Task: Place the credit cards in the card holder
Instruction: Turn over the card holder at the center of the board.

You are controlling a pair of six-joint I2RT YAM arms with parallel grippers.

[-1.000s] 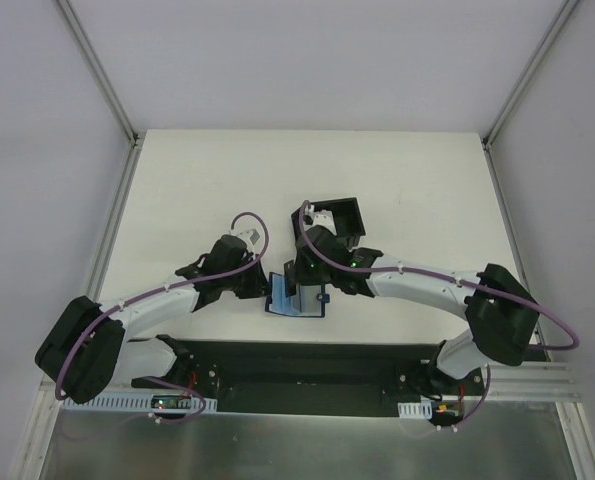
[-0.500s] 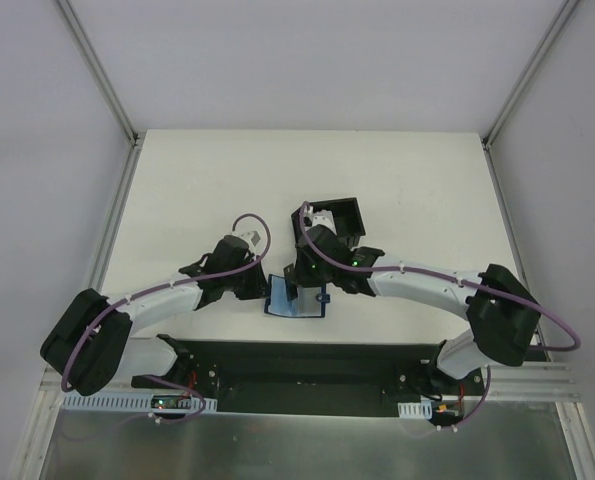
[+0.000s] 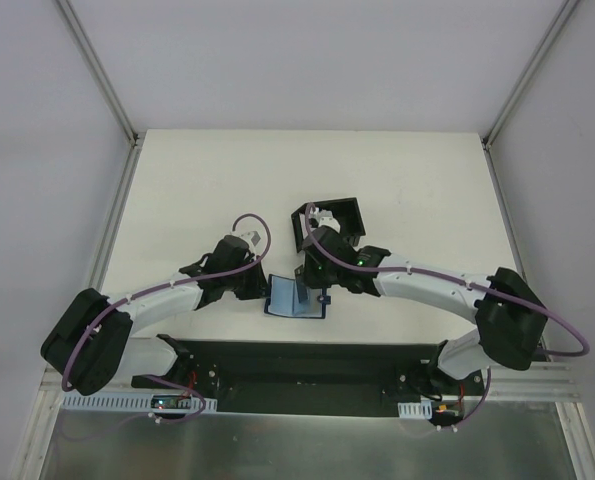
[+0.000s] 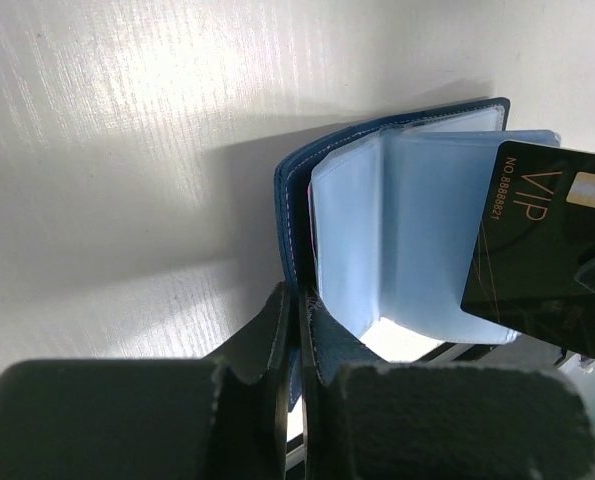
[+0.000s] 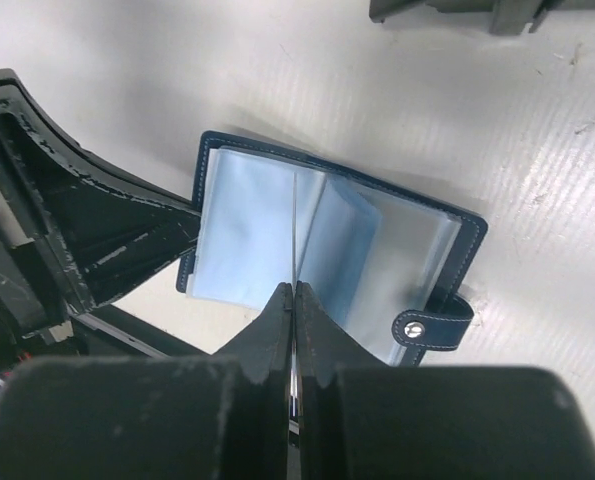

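We see the left gripper clamped on the navy left cover of the card holder, lying open midway along the near edge of the table. The right gripper pinches a black credit card over its pale pockets, perhaps touching them.

The card holder is dark navy outside, with paler stitching running round its rim and a silvery snap on its tab. Its inner pockets are a pale, cloudy blue. The card is glossy black with gold VIP lettering, a gold number, thin gold curves and a silver chip. My left claw and my right claw are matt black. The bench is off-white with a fine streaked grain. The tray is black.
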